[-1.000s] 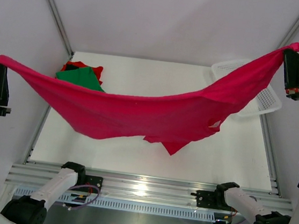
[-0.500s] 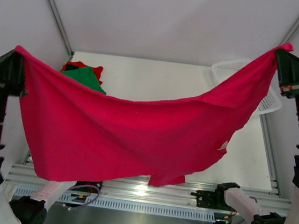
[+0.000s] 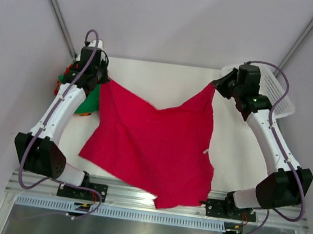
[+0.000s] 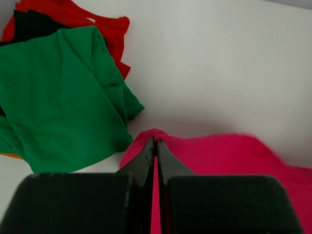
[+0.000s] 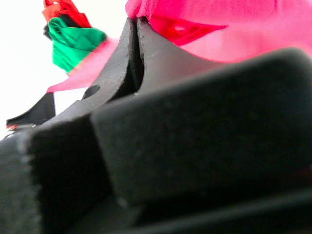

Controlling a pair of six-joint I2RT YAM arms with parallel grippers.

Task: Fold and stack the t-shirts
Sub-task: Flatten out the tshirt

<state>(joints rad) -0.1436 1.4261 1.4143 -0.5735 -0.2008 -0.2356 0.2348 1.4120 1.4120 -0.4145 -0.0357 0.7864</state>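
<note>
You were still lowering crimson t-shirt (image 3: 153, 145) from mid-air stretch toward table (image 3: 242, 155); left gripper (image 3: 105, 80), right gripper (image 3: 213, 87) stayed clamped on its far corners (near hem overhung front edge); spread nearly done, folding probably next.

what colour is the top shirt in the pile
Top shirt is green, clearest in left wrist view.
</note>
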